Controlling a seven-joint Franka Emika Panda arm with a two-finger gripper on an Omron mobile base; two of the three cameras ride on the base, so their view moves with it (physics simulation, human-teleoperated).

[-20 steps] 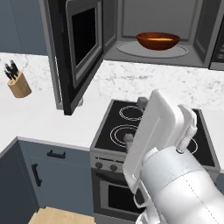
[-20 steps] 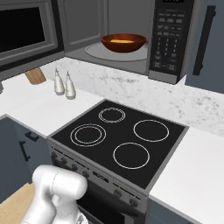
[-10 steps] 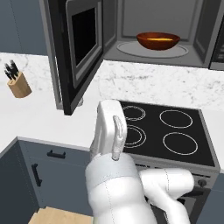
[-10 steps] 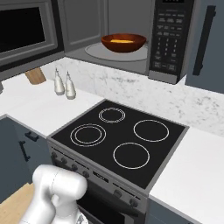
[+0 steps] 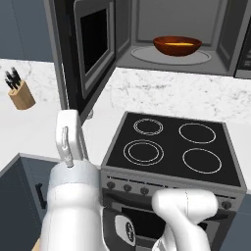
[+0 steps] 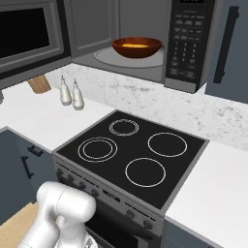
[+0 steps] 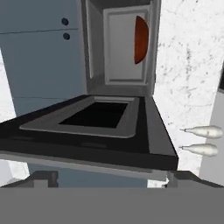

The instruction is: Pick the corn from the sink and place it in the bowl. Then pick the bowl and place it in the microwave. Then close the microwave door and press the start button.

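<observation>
Bowl: the reddish-brown wooden bowl point(image 5: 177, 45) sits on the round grey turntable point(image 5: 172, 55) inside the microwave point(image 6: 145, 36) cavity, roughly centred.
Corn: a yellow-orange patch inside the bowl (most likely the corn point(image 6: 135, 45), though its shape is hard to make out).
Microwave door: the microwave door point(image 5: 86, 51) stands swung wide open to the left of the cavity, its dark glass window facing sideways; in the hand view it stretches across the middle as a black-framed panel.
Control panel: the keypad point(image 6: 185, 34) runs down the right side of the microwave front.
Gripper: the gripper point(image 7: 105, 177) points at the edge of the open door, its two dark finger tips at the bottom corners of the hand view, spread as wide as they go, with nothing between them.
Cooktop: a black four-ring cooktop point(image 6: 133, 155) lies below the microwave, with knobs along its front.
Counter: white marbled counter point(image 6: 43, 118) on both sides of the stove.
Shakers: two pale shakers point(image 6: 71, 92) stand side by side on the counter left of the cooktop.
Knife block: a wooden knife block point(image 5: 19, 91) stands on the counter, well left of the door.
</observation>
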